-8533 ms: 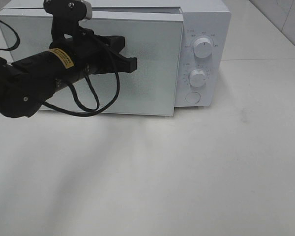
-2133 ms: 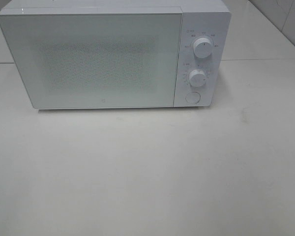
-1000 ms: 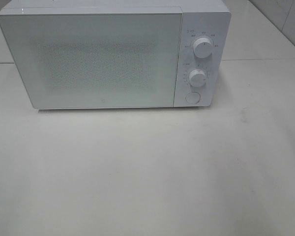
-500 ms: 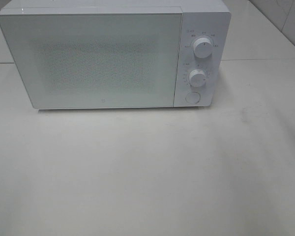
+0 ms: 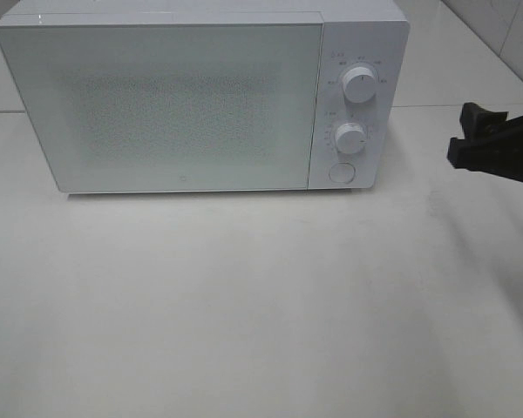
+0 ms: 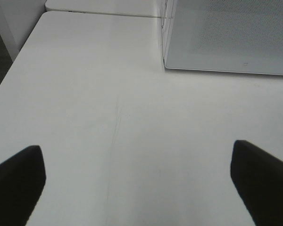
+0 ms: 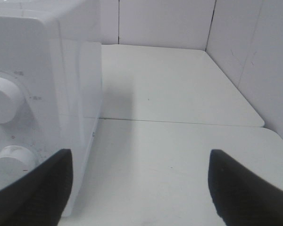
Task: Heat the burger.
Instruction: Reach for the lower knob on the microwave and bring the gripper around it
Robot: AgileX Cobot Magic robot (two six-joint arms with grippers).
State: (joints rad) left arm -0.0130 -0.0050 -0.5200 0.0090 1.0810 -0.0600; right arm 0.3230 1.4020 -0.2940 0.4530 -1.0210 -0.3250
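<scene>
White table (image 5: 261, 305): we log one closed microwave (image 5: 200, 96) at 12 o'clock. Right gripper (image 5: 462, 135) at 3 o'clock, left gripper (image 6: 136, 148), both spread wide

High front; wrist views flanking microwave (image 5: 157, 104)

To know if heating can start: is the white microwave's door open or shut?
Shut. The frosted white microwave door lies flush with the white dial panel, no gap showing.
</scene>
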